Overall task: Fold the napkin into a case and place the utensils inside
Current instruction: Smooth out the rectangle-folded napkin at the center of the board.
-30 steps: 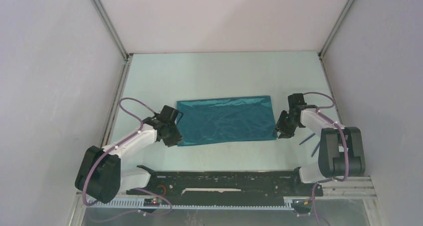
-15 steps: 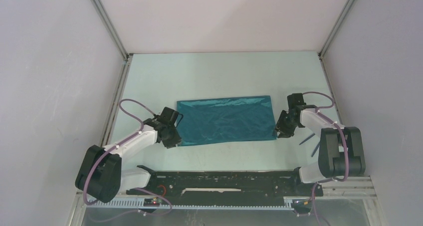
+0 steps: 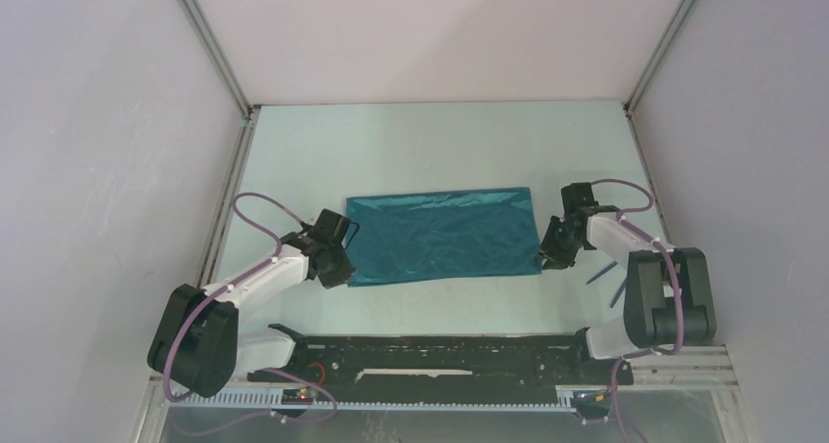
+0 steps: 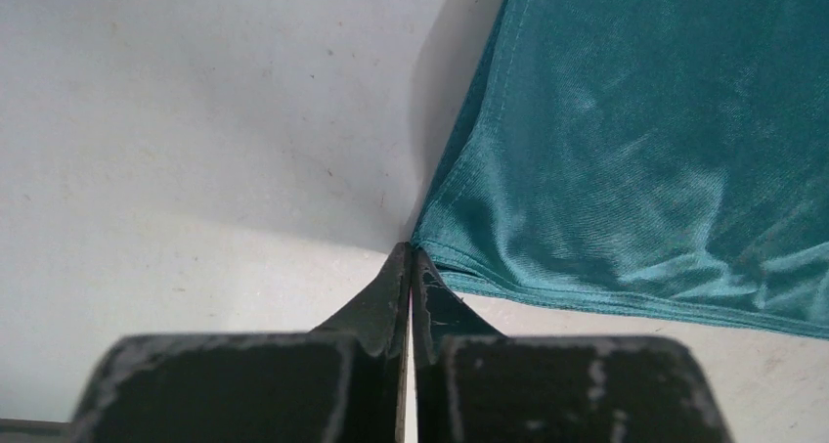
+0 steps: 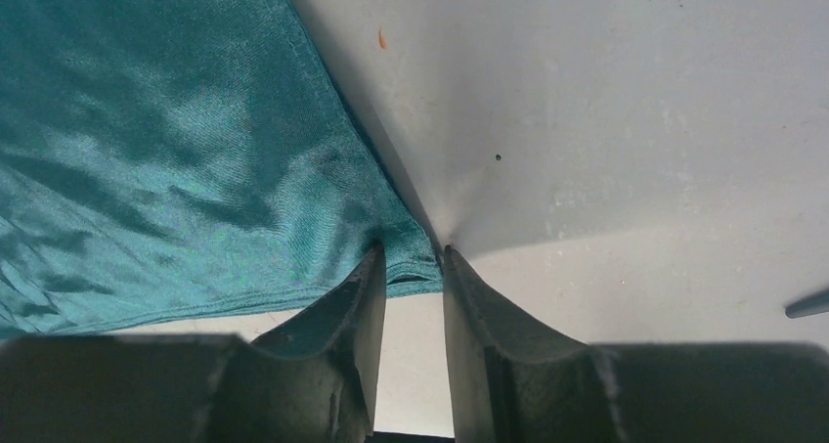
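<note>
The teal napkin [image 3: 445, 236] lies flat mid-table as a wide rectangle, with doubled edges at its near corners. My left gripper [image 3: 343, 276] is shut, its tips pinched at the napkin's near-left corner [image 4: 430, 252]. The rest of the napkin [image 4: 635, 150] spreads away to the right. My right gripper [image 3: 545, 263] is open and straddles the near-right corner [image 5: 415, 267]; the cloth edge sits between its fingertips [image 5: 371, 267]. Two dark utensils [image 3: 606, 267] lie on the table right of the napkin, beside the right arm. One utensil tip [image 5: 807, 305] shows in the right wrist view.
A black rail [image 3: 440, 350] runs along the near table edge between the arm bases. White walls and metal posts [image 3: 210, 47] close the table on three sides. The right arm's dark elbow [image 3: 670, 301] stands close to the utensils.
The left gripper has closed at the near-left corner of the napkin. The right gripper's jaws have narrowed a little around the near-right corner. The napkin has not moved.
</note>
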`<state>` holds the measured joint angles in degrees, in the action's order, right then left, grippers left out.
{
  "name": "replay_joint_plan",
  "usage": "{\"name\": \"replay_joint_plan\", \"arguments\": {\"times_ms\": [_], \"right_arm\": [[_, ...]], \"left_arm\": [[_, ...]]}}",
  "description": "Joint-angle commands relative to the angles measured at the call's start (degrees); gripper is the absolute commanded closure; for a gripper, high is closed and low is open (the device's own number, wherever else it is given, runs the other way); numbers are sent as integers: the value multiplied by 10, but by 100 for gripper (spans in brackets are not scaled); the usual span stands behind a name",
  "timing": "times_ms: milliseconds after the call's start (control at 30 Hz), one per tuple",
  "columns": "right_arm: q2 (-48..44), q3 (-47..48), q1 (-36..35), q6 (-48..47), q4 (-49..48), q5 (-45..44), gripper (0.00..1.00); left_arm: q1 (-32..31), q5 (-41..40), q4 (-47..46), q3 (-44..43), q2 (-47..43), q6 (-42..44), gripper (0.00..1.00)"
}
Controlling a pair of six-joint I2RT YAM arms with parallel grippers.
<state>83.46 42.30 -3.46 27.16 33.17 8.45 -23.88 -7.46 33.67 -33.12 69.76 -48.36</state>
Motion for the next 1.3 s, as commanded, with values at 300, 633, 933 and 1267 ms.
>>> {"name": "replay_joint_plan", "arguments": {"times_ms": [300, 633, 933, 1267], "right_arm": [[-44, -3, -8, 5, 24, -17, 87], [-58, -3, -14, 14, 37, -20, 100], [-62, -11, -15, 29, 48, -33, 100], [-39, -15, -12, 22, 30, -33, 100]], "left_arm": [[-4, -2, 16, -1, -62, -2, 100], [-4, 4, 28, 5, -78, -4, 100], [-4, 1, 24, -8, -54, -3, 57], [-4, -3, -5, -5, -19, 2, 62]]}}
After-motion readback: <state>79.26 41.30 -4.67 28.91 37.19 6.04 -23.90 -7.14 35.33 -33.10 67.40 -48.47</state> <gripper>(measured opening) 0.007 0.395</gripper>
